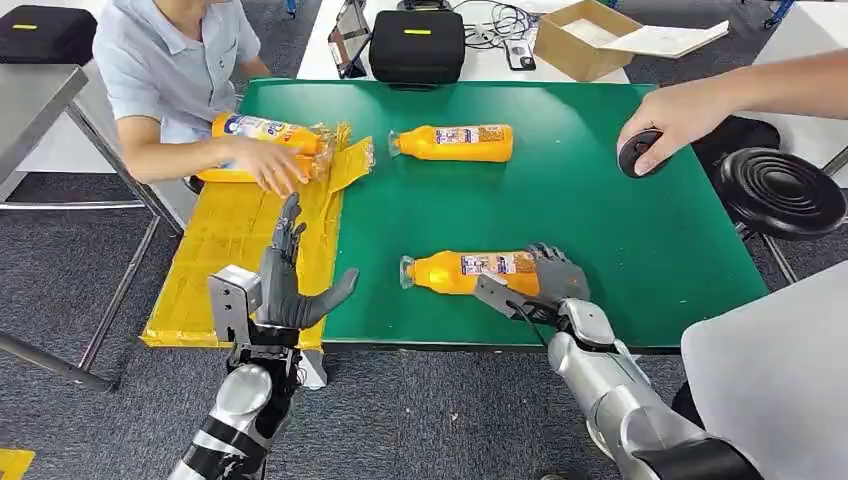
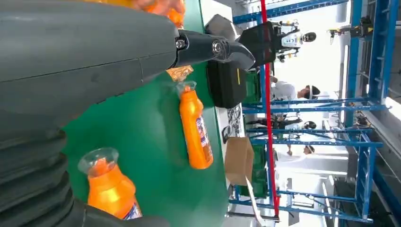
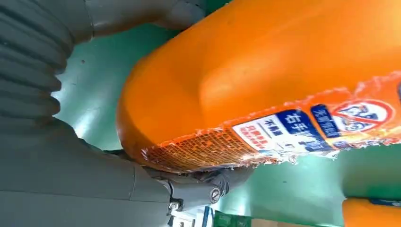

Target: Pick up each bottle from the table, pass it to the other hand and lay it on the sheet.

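i have my right hand [image 1: 548,283] wrapped round the base end of the near bottle [image 1: 468,272], which lies on its side on the green table [image 1: 640,240], cap toward my left. in the right wrist view the thumb and the darker fingers [image 3: 198,187] sit on either side of the bottle's rounded bottom, touching it, so i judge the hand is gripping it, though the bottle looks not yet lifted off the table.

this bottle looks like one of household cleaner, so i expect some weight, mostly along the body. the plastic seems stiff enough to squeeze, but smooth, and the printed label [image 3: 312,125] is glossy and torn at its edge, so it could slip. holding the base end leaves the neck end free for the other hand, which suits the pass.

my left hand [image 1: 292,290] holds nothing, fingers spread, upright at the near edge where the yellow sheet [image 1: 215,270] meets the table, well apart from the bottle.

a second bottle [image 1: 452,142] lies further back on the table. a third bottle [image 1: 262,138] is on the sheet under a person's hand [image 1: 268,162].
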Robot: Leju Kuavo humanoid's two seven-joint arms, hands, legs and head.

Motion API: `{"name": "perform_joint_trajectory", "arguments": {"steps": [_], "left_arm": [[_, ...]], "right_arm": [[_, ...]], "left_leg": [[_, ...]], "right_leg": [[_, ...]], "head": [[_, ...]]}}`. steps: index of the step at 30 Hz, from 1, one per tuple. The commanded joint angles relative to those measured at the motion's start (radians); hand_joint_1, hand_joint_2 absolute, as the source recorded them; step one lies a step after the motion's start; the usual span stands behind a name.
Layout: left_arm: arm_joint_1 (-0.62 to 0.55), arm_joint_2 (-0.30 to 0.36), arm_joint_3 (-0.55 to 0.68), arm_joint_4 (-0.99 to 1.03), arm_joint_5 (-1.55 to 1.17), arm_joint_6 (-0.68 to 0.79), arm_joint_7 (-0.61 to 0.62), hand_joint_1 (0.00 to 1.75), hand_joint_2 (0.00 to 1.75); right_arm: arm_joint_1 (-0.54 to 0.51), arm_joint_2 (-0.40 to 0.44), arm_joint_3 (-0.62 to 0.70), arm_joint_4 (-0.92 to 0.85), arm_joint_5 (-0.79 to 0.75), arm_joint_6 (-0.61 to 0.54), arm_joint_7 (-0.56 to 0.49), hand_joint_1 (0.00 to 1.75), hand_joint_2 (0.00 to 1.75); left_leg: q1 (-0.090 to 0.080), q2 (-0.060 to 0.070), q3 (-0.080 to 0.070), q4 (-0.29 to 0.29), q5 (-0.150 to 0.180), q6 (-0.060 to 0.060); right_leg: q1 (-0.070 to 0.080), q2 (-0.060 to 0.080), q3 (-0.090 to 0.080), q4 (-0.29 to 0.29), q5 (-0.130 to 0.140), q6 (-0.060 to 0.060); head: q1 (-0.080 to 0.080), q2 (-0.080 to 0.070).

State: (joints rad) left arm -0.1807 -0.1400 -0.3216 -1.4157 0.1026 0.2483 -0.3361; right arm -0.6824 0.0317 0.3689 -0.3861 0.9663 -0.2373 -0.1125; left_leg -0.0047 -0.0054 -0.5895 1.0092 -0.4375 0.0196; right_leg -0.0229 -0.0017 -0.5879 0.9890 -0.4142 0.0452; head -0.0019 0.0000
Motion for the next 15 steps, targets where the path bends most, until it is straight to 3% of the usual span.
{"name": "perform_joint_trajectory", "arguments": {"steps": [1,10,12,15], "left_arm": [[-0.048,0.017,-0.019,0.099,0.005,-0.013,0.003,0.0,1.75],[-0.058,0.015,-0.017,0.116,0.009,-0.019,0.004,0.0,1.75],[-0.054,0.016,-0.012,0.108,0.014,-0.021,0.001,0.0,1.75],[-0.021,-0.003,0.032,0.068,0.039,0.03,-0.045,0.0,1.75]], "right_arm": [[0.042,0.0,-0.01,0.097,-0.011,0.082,-0.007,1.75,1.75],[0.068,0.01,-0.034,0.098,-0.034,0.072,-0.029,1.75,1.75],[0.08,0.019,-0.088,0.087,-0.096,0.085,-0.078,1.75,1.75],[0.099,0.05,-0.218,0.051,-0.252,0.05,-0.254,1.75,1.75]], "left_leg": [[0.003,-0.003,0.004,-0.002,0.0,-0.002],[0.003,-0.002,0.009,-0.002,0.0,-0.002],[0.003,-0.002,0.01,-0.002,0.0,-0.002],[0.002,-0.001,0.011,-0.002,0.0,-0.002]], "right_leg": [[0.003,-0.003,0.006,-0.003,-0.001,-0.003],[0.004,-0.003,0.01,-0.004,0.0,-0.003],[0.004,-0.004,0.011,-0.004,0.0,-0.003],[0.003,-0.002,0.012,-0.003,0.0,-0.002]], "head": [[0.0,0.0],[0.0,0.0],[0.0,0.0],[0.0,0.0]]}}
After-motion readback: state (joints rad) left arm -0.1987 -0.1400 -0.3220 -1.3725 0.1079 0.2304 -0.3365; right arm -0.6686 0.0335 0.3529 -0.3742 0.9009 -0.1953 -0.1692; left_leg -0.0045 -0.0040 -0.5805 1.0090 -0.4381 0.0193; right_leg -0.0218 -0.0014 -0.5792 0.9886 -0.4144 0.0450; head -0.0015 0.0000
